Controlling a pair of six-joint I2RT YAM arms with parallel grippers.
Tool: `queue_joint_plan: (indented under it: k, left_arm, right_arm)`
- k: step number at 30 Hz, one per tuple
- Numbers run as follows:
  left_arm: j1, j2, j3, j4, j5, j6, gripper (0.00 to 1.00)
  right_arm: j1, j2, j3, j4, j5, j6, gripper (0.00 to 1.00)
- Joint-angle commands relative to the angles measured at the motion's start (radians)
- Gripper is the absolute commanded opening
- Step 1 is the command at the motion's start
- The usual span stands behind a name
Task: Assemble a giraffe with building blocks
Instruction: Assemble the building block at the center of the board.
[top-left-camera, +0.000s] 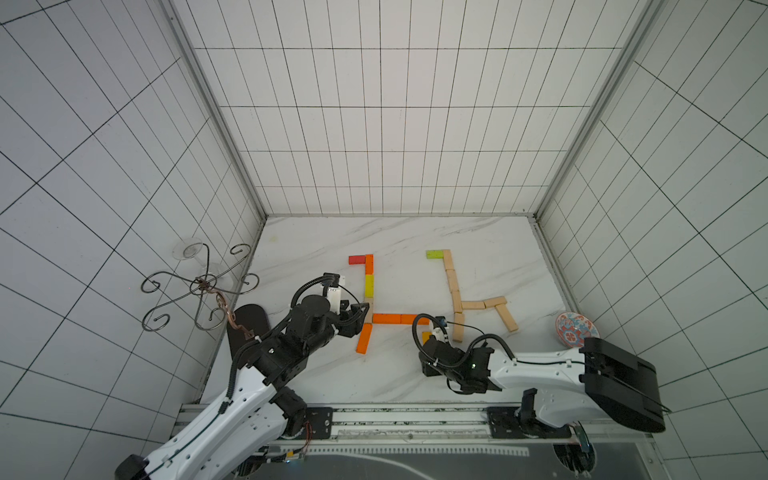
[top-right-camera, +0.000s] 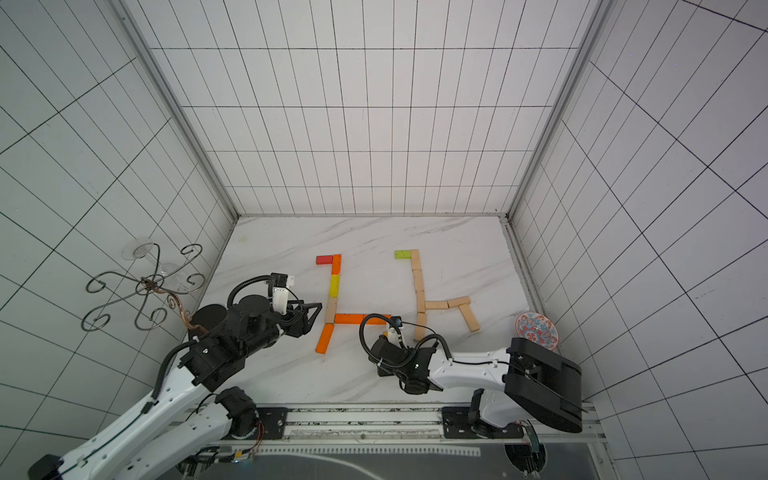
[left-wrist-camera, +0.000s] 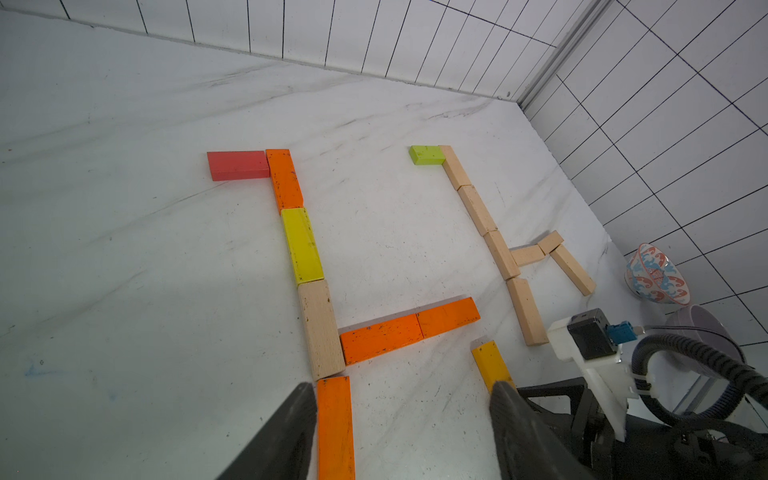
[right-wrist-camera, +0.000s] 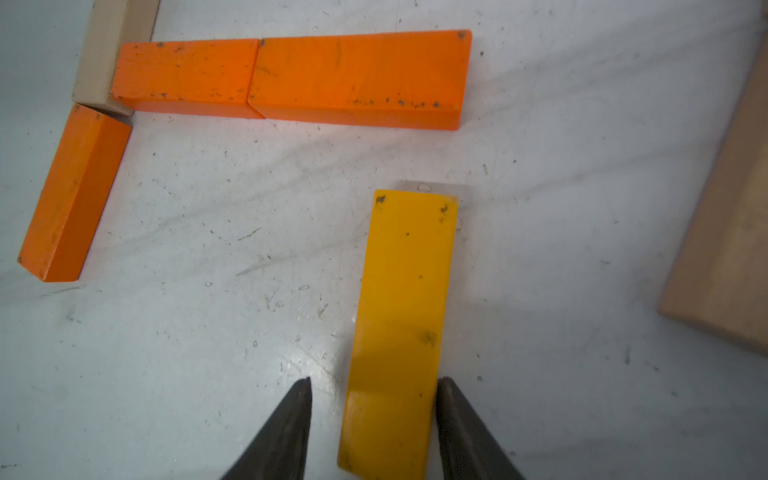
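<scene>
— On the marble table (left-wrist-camera: 124, 270), at its near side: the right gripper (right-wrist-camera: 376, 380) straddles a yellow block (right-wrist-camera: 405, 291), jaws parted. Is that a grip?

— Not by the look of it. One finger sits against the block's long side, while the other stands clear with bare table showing between. The block lies flat.

— Which way does it run?

— Lengthwise, straight out from the jaws, pointing at the free end of the orange body row (right-wrist-camera: 357, 70). Its far end stops short of that row and does not touch it.

— So the back leg is the piece being placed?

— That is my reading. The coloured giraffe has a red head (left-wrist-camera: 237, 165), a neck (left-wrist-camera: 301, 245), that body row and one orange front leg (right-wrist-camera: 70, 195). The wooden giraffe (top-left-camera: 453, 282) beside it shows a slanted leg at the body's tail end. The yellow block likely needs to slide forward until it meets that corner.

— And the left gripper (left-wrist-camera: 401, 384)?

— Wide and empty, it hovers over the front leg, which lies just beside one of its fingers. The right arm is plainly nearer the yellow block (top-left-camera: 425, 336), which in a top view is mostly hidden beneath it.
</scene>
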Motion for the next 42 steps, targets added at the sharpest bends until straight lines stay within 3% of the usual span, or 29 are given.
queue_joint_plan:
  k: [1,12,42]
  left_arm:
    - [0.018,-0.014,-0.011,0.025,0.032,0.004,0.67]
    - [0.032,-0.016,-0.016,0.031,0.044,0.001,0.67]
    - [0.059,-0.012,-0.019,0.040,0.069,0.001,0.67]
  right_arm:
    - [-0.012,0.037,-0.035,-0.046,-0.032,0.007,0.48]
    - [-0.041,0.083,-0.057,-0.020,-0.066,-0.035,0.29]
    - [-0.084,0.127,-0.014,-0.100,-0.046,0.026,0.29]
